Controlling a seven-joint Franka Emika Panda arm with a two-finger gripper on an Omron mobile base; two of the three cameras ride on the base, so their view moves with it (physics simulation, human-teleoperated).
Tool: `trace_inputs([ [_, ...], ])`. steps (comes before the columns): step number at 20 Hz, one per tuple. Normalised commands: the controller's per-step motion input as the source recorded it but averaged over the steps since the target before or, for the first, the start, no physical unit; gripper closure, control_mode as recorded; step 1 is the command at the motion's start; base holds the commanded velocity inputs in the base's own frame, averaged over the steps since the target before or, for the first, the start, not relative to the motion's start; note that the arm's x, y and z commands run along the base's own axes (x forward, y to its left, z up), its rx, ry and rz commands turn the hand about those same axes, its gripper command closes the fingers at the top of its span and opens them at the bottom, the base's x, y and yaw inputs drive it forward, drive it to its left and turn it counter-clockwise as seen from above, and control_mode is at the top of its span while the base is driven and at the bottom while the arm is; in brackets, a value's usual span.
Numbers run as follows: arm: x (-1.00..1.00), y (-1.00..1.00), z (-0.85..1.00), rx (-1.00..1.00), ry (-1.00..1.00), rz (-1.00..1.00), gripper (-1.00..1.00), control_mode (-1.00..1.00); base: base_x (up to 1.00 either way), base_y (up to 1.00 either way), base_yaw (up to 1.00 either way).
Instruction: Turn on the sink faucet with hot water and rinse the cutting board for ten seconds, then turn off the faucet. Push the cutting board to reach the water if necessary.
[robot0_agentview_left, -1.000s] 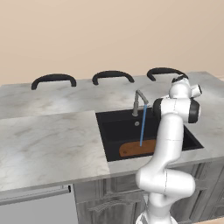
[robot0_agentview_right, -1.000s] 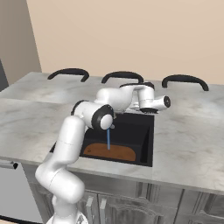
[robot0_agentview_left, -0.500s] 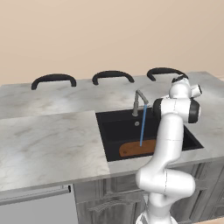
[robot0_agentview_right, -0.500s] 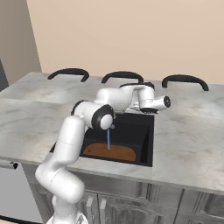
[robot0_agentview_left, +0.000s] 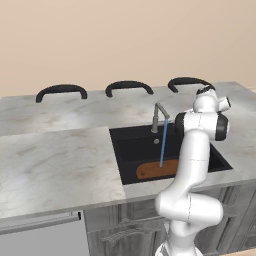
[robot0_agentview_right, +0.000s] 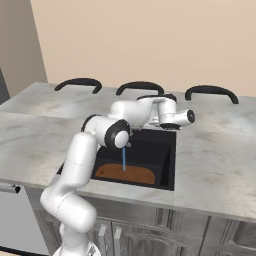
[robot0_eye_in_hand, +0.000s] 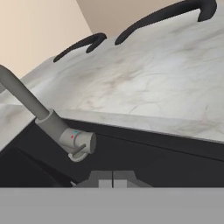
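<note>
Two steps left: finish the rinse, then shut off the faucet.
Gripper (robot0_eye_in_hand: 113, 178): fingers pressed together, holding nothing, just near the sink faucet (robot0_eye_in_hand: 65, 133).
Water (robot0_agentview_left: 163, 142): running, falling onto the cutting board (robot0_agentview_left: 157, 169).
Cutting board: lies at the near side of the sink (robot0_agentview_left: 125, 145).

No readable text, labels, brands, numbers or signs appear anywhere.

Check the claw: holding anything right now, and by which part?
Nothing is held. The claw is shut on itself near the faucet, while water falls on the cutting board.
</note>
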Motion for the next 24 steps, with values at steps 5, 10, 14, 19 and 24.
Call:
trace_inputs([
  [5, 0.00, 0.00, 0.00, 0.00, 0.00, 0.00, 1.00, -1.00, 0.00, 0.00, 0.00],
  [10, 0.00, 0.00, 0.00, 0.00, 0.00, 0.00, 1.00, -1.00, 0.00, 0.00, 0.00],
  [14, 0.00, 0.00, 0.00, 0.00, 0.00, 0.00, 1.00, -1.00, 0.00, 0.00, 0.00],
  [19, 0.00, 0.00, 0.00, 0.00, 0.00, 0.00, 1.00, -1.00, 0.00, 0.00, 0.00],
  [24, 0.00, 0.00, 0.00, 0.00, 0.00, 0.00, 1.00, -1.00, 0.00, 0.00, 0.00],
])
